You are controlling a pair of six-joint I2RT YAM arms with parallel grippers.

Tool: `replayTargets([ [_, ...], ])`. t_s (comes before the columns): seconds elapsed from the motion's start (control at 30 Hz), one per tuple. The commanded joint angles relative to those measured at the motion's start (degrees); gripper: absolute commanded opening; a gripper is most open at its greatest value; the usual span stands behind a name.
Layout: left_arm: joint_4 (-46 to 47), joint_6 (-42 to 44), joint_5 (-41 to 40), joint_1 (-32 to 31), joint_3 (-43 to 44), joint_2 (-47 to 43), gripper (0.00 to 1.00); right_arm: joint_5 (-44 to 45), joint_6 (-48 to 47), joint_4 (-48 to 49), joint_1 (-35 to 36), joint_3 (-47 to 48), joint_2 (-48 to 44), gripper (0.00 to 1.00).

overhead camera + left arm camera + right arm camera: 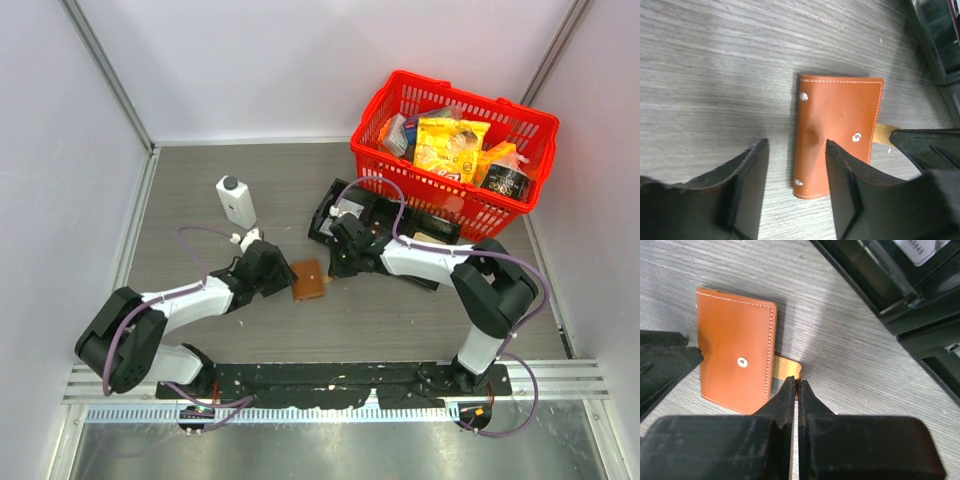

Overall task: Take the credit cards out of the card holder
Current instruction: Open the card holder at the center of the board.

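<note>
Right tool (pixel 795 385) closed, left tool (pixel 796 143) spread; card holder's (pixel 735 350) length runs depthwise, tab (pixel 788 368) pointing right.

Overhead looks down; 2 wrist views (close) share the card holder (pixel 837 120).

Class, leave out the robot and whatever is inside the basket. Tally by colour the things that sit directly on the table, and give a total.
Brown: 1, the card holder
White: 1, the black-capped bottle
Black: 1, the tray
Red: 1, the basket
Total: 4
</note>
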Motion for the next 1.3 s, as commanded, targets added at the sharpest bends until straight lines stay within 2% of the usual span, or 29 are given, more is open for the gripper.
replayTargets([
  [0.0,-13.6,6.8,-8.3,-5.5,2.6,-2.8,0.57,-1.6,2.4,3.0,0.7,-2.9,-2.5,0.03],
  [0.17,-19.3,9.1,-16.5,-15.0,9.9,-1.1,0.62,-4.4,6.1,8.1,-1.0,-8.7,-4.8,0.02],
  [0.37,-26.4,9.5,-24.8,-22.7,19.5,8.9,0.66,-4.8,7.6,10.4,-1.6,-12.0,-6.1,0.02],
  [0.47,-29.2,10.0,-28.3,-26.9,24.1,12.8,0.72,-4.8,8.3,11.1,-1.7,-12.8,-6.2,0.03],
  [0.57,-30.0,9.4,-28.8,-28.5,27.0,15.8,0.75,-5.1,8.8,11.8,-2.0,-13.7,-6.3,0.02],
  [0.6,-30.3,8.9,-28.9,-28.5,27.8,16.6,0.85,-5.5,8.9,12.3,-2.2,-14.0,-6.4,0.02],
  [0.77,-34.0,7.0,-31.8,-28.7,30.2,21.3,0.88,-6.6,9.3,13.3,-2.7,-15.3,-6.7,0.02],
  [0.93,-36.1,5.1,-34.6,-28.6,31.0,23.6,0.87,-6.8,9.7,13.6,-2.8,-15.9,-7.3,0.02],
  [1.03,-36.3,4.1,-35.1,-28.7,30.1,21.8,0.84,-6.9,9.7,13.6,-2.8,-16.2,-7.7,0.03],
  [1.17,-35.4,3.5,-35.4,-28.6,28.3,16.3,0.75,-7.5,9.4,13.5,-2.8,-15.8,-7.5,0.02],
  [1.27,-35.2,2.9,-35.0,-27.1,26.6,12.7,0.63,-8.2,9.1,13.1,-2.8,-15.4,-7.0,0.03],
])
